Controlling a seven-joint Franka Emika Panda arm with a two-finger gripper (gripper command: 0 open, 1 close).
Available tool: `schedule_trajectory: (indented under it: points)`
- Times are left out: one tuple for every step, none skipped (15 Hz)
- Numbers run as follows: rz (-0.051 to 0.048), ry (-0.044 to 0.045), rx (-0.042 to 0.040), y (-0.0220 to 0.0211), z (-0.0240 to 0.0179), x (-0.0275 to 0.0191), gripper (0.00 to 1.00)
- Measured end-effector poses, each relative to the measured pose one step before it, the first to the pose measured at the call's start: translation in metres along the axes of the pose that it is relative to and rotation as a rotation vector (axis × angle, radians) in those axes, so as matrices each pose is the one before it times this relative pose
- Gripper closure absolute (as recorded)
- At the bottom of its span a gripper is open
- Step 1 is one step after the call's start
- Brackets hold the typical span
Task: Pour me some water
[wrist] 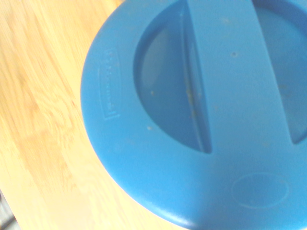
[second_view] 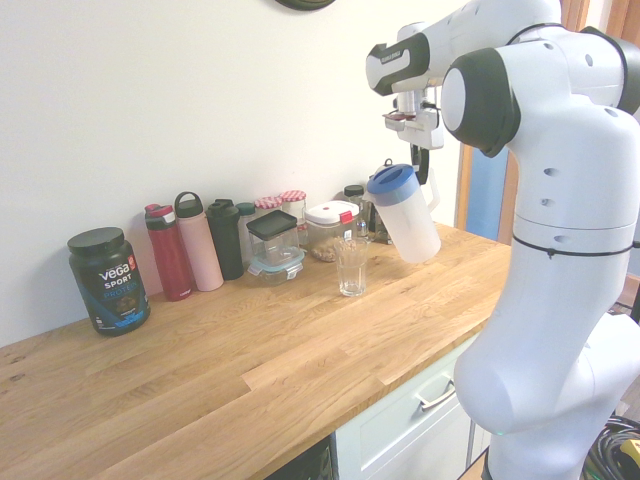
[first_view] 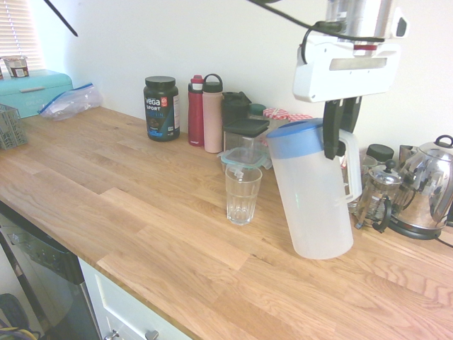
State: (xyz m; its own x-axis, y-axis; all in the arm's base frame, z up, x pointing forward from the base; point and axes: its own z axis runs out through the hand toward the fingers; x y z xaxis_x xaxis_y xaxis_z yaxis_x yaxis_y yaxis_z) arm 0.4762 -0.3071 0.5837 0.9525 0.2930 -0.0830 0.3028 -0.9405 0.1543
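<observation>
Your wooden bench fills the foreground. On it stands the clear ribbed drinking glass, upright. Just beside it you see the frosted white jug with its blue lid, lifted clear of the bench in the second exterior view and tilted, its base swung away from the glass. Your gripper points down, its dark fingers pressed tight on the jug at the lid edge by the handle; the wrist view shows that lid and the bench beside it. Behind, a steel kettle and French press stand near the jug; bottles and a dark tub line the wall.
</observation>
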Motion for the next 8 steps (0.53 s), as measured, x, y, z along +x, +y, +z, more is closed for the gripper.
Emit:
schedule_trajectory:
  points:
    - [-0.00946,-0.00931,-0.02392,-0.00904,0.00216,0.00240,1.00]
    - [-0.00976,-0.00824,-0.02451,-0.00898,-0.00013,0.00180,1.00]
    - [-0.01159,-0.00790,-0.02632,-0.00708,0.00000,0.00034,1.00]
    - [-0.01450,-0.01022,-0.02954,-0.00664,0.00012,-0.00158,1.00]
    - [-0.01341,-0.00804,-0.02981,-0.00829,-0.00008,-0.00130,1.00]
    - [-0.00895,-0.00654,-0.02313,-0.00769,0.00080,-0.00153,1.00]
    - [-0.00805,-0.00333,-0.02074,-0.00788,0.00002,-0.00073,1.00]
    - [-0.00720,-0.00334,-0.01748,-0.00834,0.00042,0.00150,1.00]
